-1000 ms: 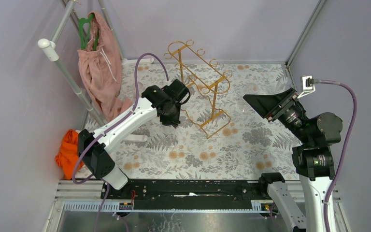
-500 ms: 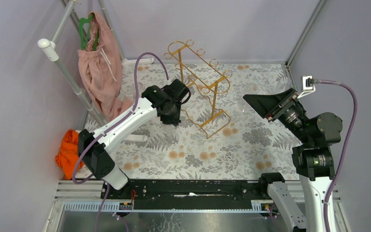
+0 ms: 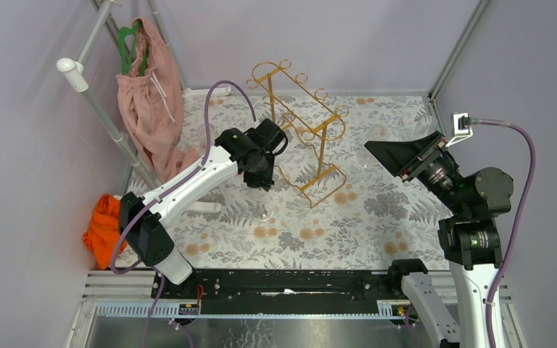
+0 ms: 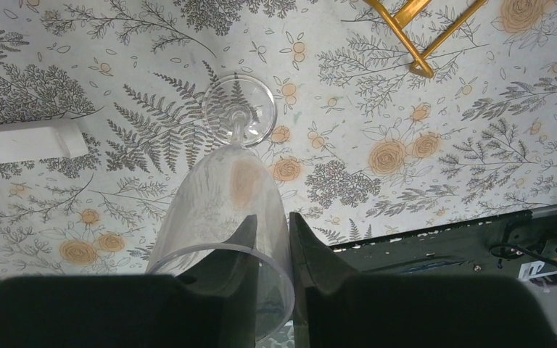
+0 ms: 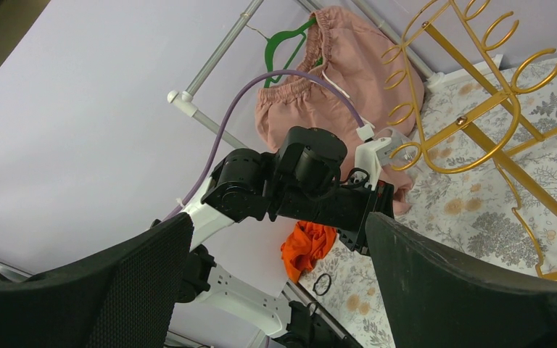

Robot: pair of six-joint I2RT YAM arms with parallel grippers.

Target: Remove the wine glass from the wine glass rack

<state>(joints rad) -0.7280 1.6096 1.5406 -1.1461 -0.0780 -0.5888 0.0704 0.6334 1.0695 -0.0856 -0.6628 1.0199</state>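
The clear wine glass [image 4: 228, 185] hangs foot-down from my left gripper [image 4: 272, 221], which is shut on the bowl's rim, one finger inside the bowl and one outside. The round foot [image 4: 239, 109] is close over the floral cloth; I cannot tell whether it touches. In the top view the left gripper [image 3: 261, 176] is just left of the gold wire rack [image 3: 310, 125], and the glass foot [image 3: 265, 212] shows faintly below it. The rack's foot shows in the left wrist view [image 4: 417, 32]. My right gripper [image 3: 400, 156] is open and empty, raised at the right of the rack [image 5: 479, 101].
A clothes stand with a pink garment [image 3: 145, 101] on a green hanger stands at the back left. An orange cloth [image 3: 101, 228] lies at the left edge. A white block [image 4: 25, 141] lies on the cloth left of the glass. The black base rail [image 3: 283, 283] runs along the near edge.
My left gripper has barely moved with the glass, still beside the rack. The right arm has not moved.
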